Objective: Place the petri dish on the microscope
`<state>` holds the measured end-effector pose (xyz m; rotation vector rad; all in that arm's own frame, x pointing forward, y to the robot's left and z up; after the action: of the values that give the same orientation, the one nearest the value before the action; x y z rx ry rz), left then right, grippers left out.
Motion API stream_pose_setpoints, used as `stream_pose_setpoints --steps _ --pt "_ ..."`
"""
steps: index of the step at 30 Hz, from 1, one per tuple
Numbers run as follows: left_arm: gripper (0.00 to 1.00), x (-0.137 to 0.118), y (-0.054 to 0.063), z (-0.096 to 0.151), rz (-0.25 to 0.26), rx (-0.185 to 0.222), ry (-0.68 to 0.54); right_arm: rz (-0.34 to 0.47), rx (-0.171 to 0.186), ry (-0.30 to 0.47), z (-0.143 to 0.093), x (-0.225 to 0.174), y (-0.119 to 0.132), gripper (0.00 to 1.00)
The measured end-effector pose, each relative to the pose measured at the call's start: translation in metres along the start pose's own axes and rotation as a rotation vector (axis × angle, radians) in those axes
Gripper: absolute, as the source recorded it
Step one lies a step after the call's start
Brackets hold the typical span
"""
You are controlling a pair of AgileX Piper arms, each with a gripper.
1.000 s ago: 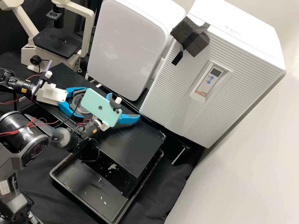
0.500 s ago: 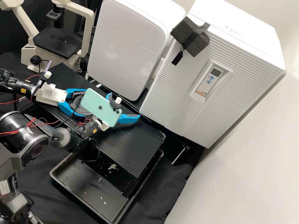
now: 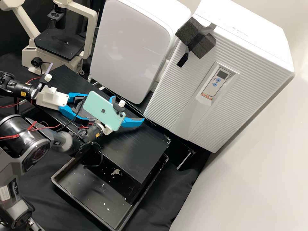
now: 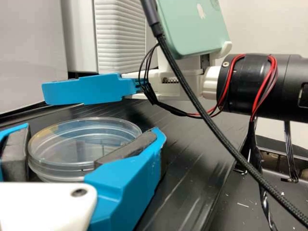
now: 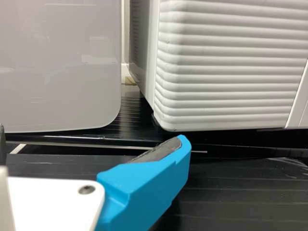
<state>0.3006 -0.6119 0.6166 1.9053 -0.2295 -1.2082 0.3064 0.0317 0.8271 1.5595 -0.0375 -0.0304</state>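
- From where I stand, the left gripper (image 3: 82,107) draws in a touch over this last second: its upper finger edges toward 6 o'clock in the high view, and its white mount slips slightly toward 9 o'clock.
- That narrowing looks to me like the grasp being made. The clear petri dish (image 4: 79,144) sits between its two dark pads, which appear to press on the wall from both sides.
- The dish is roughly level, over the black board (image 3: 141,141); whether it's lifted off, I can't tell.
- The right gripper (image 3: 128,109) hangs at the dish's 3 o'clock, spread wide and holding nothing, its pose much the same throughout.
- The microscope (image 3: 89,35) waits between 11 and 12 o'clock from the dish, so the placing is all ahead.
- Next, I'd say, comes a straight lift, then a level carry to the stage (image 3: 61,48). A loose pinch could let the smooth dish tip or slide.
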Motion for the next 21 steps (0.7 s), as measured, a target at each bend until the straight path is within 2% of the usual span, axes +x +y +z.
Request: stream_pose_setpoints --steps 10,16,21 --pt "0.0 -0.004 0.0 -0.001 0.011 -0.005 0.003 0.0 0.0 0.0 0.0 0.0 0.0 1.0" --pt "0.0 -0.022 0.003 -0.007 0.007 -0.014 0.041 0.0 0.0 0.0 0.0 0.0 0.0 1.0" --pt "0.0 -0.042 0.01 -0.015 0.006 -0.019 0.092 0.0 0.0 0.0 0.0 0.0 0.0 1.0"
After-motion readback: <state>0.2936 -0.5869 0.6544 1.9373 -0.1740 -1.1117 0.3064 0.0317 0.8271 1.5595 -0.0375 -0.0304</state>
